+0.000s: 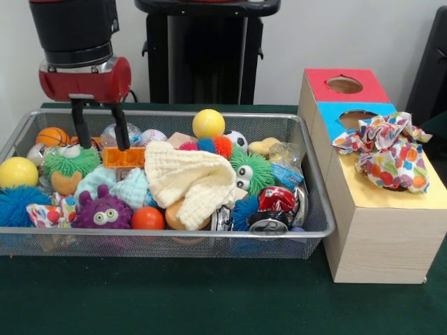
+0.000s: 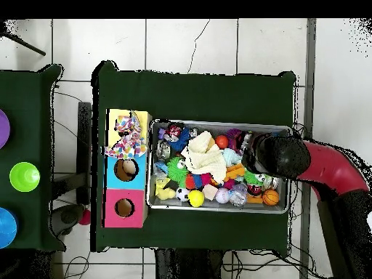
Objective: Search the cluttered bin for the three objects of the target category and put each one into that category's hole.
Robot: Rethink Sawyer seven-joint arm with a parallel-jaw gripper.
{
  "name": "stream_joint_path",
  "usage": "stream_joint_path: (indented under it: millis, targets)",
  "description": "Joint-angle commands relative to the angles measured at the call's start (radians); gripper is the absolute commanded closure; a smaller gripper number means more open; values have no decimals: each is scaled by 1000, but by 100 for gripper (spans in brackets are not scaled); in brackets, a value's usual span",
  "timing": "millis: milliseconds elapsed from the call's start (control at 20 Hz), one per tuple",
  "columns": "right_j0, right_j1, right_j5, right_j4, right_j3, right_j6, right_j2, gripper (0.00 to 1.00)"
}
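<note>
**Pincer hung over the bin, one cloth already at the box**

The black-fingered pincer [image 1: 100, 127] stood spread wide and held nothing. It hung low in the silver wire-mesh bin [image 1: 307, 188], its tips just above an orange plastic block [image 1: 123, 157], probably to sift that corner. The target category looked to be cloth, judging by what lay on the box.

Beside the bin stood the long wooden sorting box [image 1: 380, 237], placed close so each carry would be short. On its top, a crumpled dotted multicolour cloth [image 1: 387, 150] lay over the yellow section, hiding any hole there; it seemed dropped rather than pushed through. Two open holes showed: one in the red section [image 1: 344, 84], one in the blue [image 1: 355, 117].

In the bin, a cream knitted cloth [image 1: 192, 180] lay draped across the middle, and a pale mint knitted piece [image 1: 128, 187] lay just beside it, nearer the pincer. With another dotted cloth at the bin's front left, that made at least four cloth-like items counted, with many balls and fuzzy toys between them.
</note>
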Motion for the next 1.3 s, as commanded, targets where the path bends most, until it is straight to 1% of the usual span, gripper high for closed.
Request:
stream_joint_path:
  millis: [50,400,600,800,900,1000,1150,1300]
  targets:
    - [4,36,116,-89,-28,-332,106,0]
    - [0,26,136,-137,-36,-357,113,0]
    - [1,23,160,-171,-51,-368,101,0]
    - [-16,29,180,-168,-58,-367,114,0]
    - [-32,46,192,-175,-73,-397,126,0]
    - [-51,73,196,-184,-94,-420,136,0]
    - [-84,126,203,-205,-134,-481,160,0]
    - [-103,160,213,-218,-169,-520,174,0]
